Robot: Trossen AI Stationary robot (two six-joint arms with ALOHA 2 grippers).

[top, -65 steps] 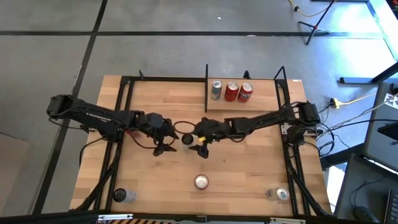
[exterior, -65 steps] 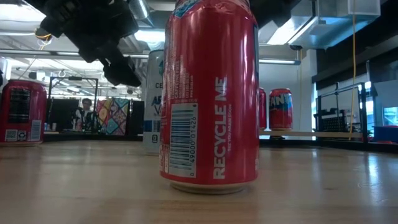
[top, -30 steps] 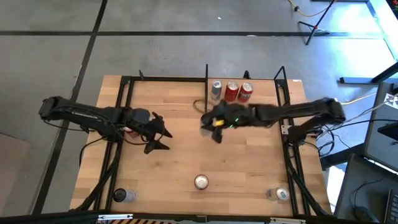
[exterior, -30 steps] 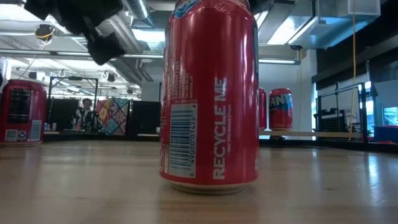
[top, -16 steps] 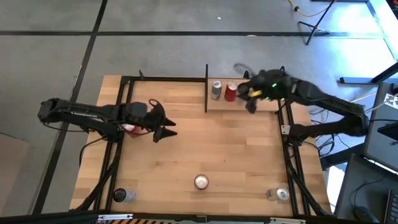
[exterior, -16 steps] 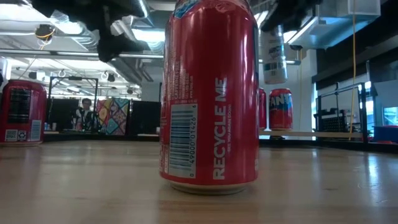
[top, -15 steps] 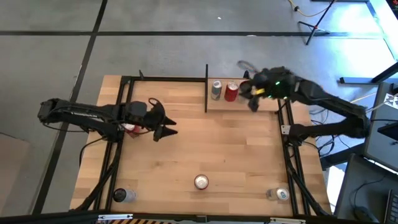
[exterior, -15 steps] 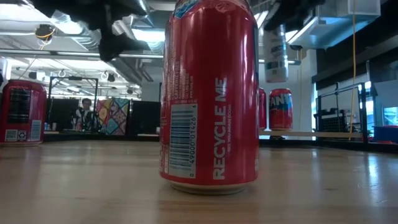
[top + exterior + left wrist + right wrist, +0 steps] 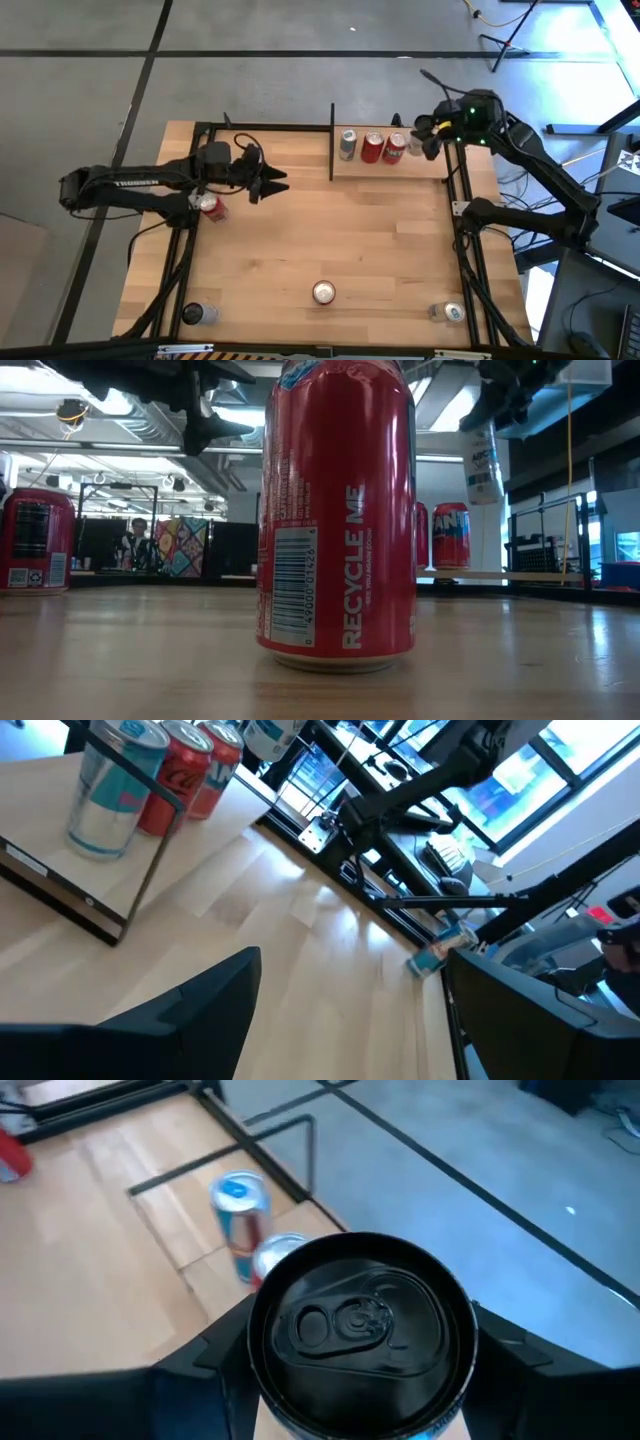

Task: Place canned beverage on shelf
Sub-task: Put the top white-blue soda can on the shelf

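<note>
The shelf (image 9: 385, 167), a small light-wood board with black posts, stands at the table's far edge with a silver can (image 9: 347, 145) and two red cans (image 9: 372, 147) (image 9: 395, 148) upright on it. My right gripper (image 9: 425, 142) is above the shelf's right end, shut on a white-and-blue can (image 9: 483, 470) with a black top (image 9: 360, 1325). My left gripper (image 9: 275, 185) is open and empty over the table's far left part, its fingers pointing toward the shelf. My right gripper pinches the can between its two fingers (image 9: 215, 1365), one on each side of the wall just below the top rim (image 9: 258, 1370). The fingers slant down past the can's top. The can hangs nearly upright, lifted clear above the shelf board (image 9: 500, 574).
A red can (image 9: 209, 207) stands near the table's left edge. Three more cans stand along the near edge: front left (image 9: 198, 314), front middle (image 9: 323, 292), which fills the low view (image 9: 340, 510), and front right (image 9: 453, 312). Black frame rails run along the table's sides.
My right gripper has carried the can up from the table's middle toward the far right, past the standing cans, to above the shelf's right end. My left gripper has gone toward the far edge and stays open.
</note>
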